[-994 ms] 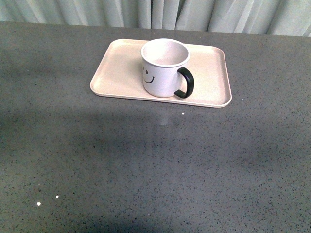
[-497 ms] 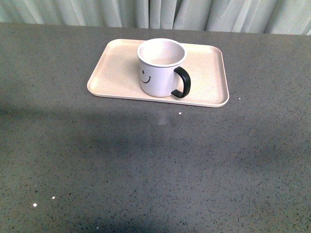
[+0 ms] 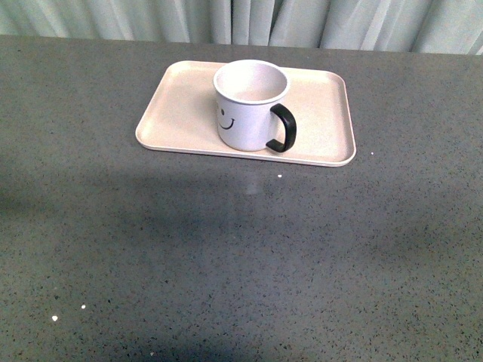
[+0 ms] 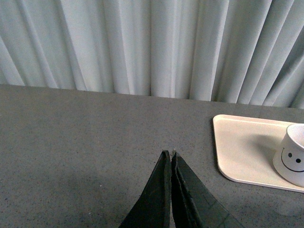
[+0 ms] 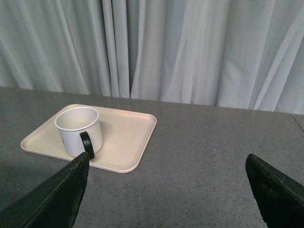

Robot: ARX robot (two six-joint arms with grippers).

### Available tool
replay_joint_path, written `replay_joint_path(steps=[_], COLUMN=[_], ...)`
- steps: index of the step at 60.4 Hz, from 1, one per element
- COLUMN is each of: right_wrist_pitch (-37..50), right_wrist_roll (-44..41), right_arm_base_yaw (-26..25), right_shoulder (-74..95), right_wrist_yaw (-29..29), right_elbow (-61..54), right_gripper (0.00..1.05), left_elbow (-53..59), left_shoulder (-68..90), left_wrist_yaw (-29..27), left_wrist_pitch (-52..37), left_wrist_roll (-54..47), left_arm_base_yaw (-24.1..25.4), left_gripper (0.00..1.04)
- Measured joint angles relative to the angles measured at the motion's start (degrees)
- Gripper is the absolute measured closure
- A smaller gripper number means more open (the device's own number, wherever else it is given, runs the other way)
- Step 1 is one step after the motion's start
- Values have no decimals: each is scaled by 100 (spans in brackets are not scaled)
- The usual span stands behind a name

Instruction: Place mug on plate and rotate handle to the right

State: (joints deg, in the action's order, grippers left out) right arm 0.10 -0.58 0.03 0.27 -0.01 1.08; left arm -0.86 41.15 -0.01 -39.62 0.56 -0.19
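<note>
The white mug (image 3: 247, 105) with a black smiley face stands upright on the pale pink-beige plate (image 3: 181, 113), near its front rim. Its black handle (image 3: 284, 128) points right and slightly toward me. Neither arm shows in the front view. In the left wrist view my left gripper (image 4: 169, 154) is shut with nothing in it, well away from the plate (image 4: 242, 147) and the mug (image 4: 292, 159). In the right wrist view my right gripper (image 5: 167, 159) is wide open and empty, held back from the mug (image 5: 78, 130), its handle (image 5: 87, 144) and the plate (image 5: 128, 137).
The plate lies at the back of a grey speckled table (image 3: 241, 256). Pale curtains (image 3: 241, 19) hang right behind the table's far edge. A few white specks (image 3: 54, 318) dot the near left of the tabletop.
The mug and plate shifted a little left in the front view between one second and half a second ago, as if the camera moved. Since then they hold still.
</note>
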Motion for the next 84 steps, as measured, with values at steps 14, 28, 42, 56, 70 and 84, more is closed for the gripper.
replay_joint_path(steps=[14, 28, 42, 56, 70, 84], right_wrist_pitch=[0, 0, 0, 0, 0, 0], right_wrist_roll=[0, 0, 0, 0, 0, 0], right_arm_base_yaw=[0, 0, 0, 0, 0, 0], right_shoulder=[0, 0, 0, 0, 0, 2], right_wrist_yaw=[0, 0, 0, 0, 0, 0], right_elbow=[0, 0, 0, 0, 0, 0], right_gripper=[9, 9, 9, 9, 9, 9], left_elbow=[9, 11, 11, 11, 9, 9], left_shoulder=[-951, -1812, -2365, -2802, -3635, -4015], left_wrist_yaw=[2, 0, 2, 2, 2, 0], left_wrist_pitch=[857, 1666, 2205, 2640, 3668, 3965], left_wrist_roll=[-2, -2, -2, -2, -2, -9], left_arm_base_yaw=[0, 0, 0, 0, 0, 2], left_gripper=[103, 103, 103, 103, 103, 103])
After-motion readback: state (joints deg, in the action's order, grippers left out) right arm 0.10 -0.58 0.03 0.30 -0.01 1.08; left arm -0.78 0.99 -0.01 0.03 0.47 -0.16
